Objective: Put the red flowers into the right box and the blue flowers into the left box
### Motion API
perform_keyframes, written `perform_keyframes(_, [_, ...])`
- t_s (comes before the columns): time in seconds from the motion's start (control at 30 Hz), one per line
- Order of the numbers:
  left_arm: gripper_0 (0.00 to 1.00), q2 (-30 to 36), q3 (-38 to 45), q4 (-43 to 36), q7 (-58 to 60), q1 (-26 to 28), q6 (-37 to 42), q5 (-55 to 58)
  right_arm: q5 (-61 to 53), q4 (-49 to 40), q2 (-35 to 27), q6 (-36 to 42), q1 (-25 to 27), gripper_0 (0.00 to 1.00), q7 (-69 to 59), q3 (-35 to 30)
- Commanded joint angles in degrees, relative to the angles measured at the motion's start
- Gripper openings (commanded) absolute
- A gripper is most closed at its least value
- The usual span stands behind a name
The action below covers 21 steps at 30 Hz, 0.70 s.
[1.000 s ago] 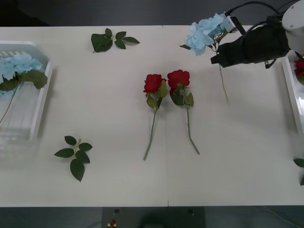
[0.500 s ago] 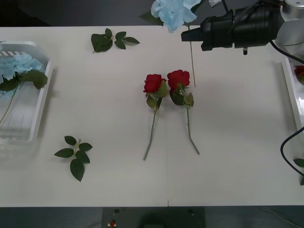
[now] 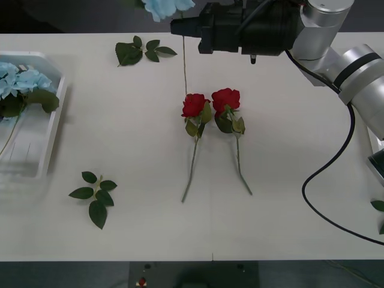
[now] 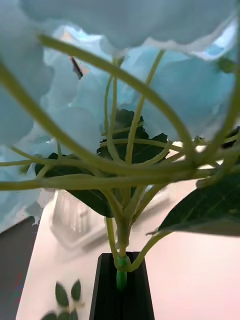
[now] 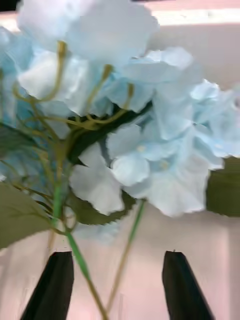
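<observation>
My right gripper (image 3: 182, 27) is shut on the thin stem of a blue flower (image 3: 168, 7), held high over the table's far edge, just left of centre. The stem hangs down toward the red flowers. In the right wrist view the black fingers (image 4: 107, 290) clamp the green stem (image 4: 121, 277) under the pale blue head (image 4: 125, 30). Two red flowers (image 3: 194, 105) (image 3: 225, 99) lie side by side mid-table, stems toward me. The left box (image 3: 53, 129) holds blue flowers (image 3: 21, 81). My left gripper (image 5: 117, 255) hangs open over blue flowers (image 5: 135, 125). My right arm hides the right box.
Loose green leaf sprigs lie at the far left-centre (image 3: 141, 51), at the near left (image 3: 95, 193) and at the right edge (image 3: 378, 206). My right arm (image 3: 336, 54) and its black cable (image 3: 312, 180) span the table's far right.
My right arm has swung left along the far side of the table, carrying the blue flower from the far right to left of centre. The red flowers have not moved.
</observation>
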Motion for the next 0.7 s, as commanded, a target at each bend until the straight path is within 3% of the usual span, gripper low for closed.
perform_keyframes(0.03, [0.66, 1.6, 5.9, -6.2, -1.4, -0.2, 9.3, 6.7, -5.0, -7.3, -2.5, -5.0, -1.7, 0.0, 0.1, 6.8])
perform_keyframes(0.2, [0.69, 2.4, 10.3, -12.6, -1.7, -0.7, 18.7, 11.0, -7.8, -11.4, -3.1, -9.1, -1.6, 0.0, 0.1, 11.9])
perform_keyframes(0.3, [0.69, 3.1, 11.1, -16.6, -1.6, -0.7, 20.5, 13.1, -8.0, -13.1, -1.9, -12.0, -1.7, 0.0, 0.1, 13.4])
perform_keyframes(0.5, [0.7, 3.1, 10.8, -19.6, -1.5, -0.6, 19.3, 26.4, -8.0, -13.3, 2.6, -16.9, -1.7, 0.0, 0.1, 13.5])
perform_keyframes(0.7, [0.7, 3.1, 2.8, -19.6, -2.7, -0.3, 13.4, 43.7, -8.0, -13.3, 5.4, -20.6, -1.6, 0.0, 0.1, 13.4])
